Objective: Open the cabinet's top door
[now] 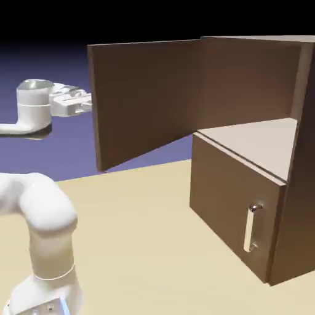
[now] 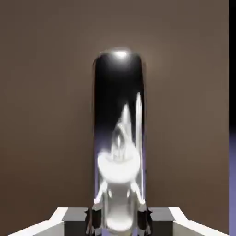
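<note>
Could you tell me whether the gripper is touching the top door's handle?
Touching: in the hand view the silver handle sits clamped between the gripper's fingers.

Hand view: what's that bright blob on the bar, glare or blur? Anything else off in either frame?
Hand view: the handle is mirror-like, with a glare spot at its top and a warped white reflection lower down; the top door behind it is flat brown. Exterior view: soft, slightly blurry render; the gripper at the door's edge lacks detail, and the lower handle shows a highlight.

No readable text, labels or numbers anywhere.
</note>
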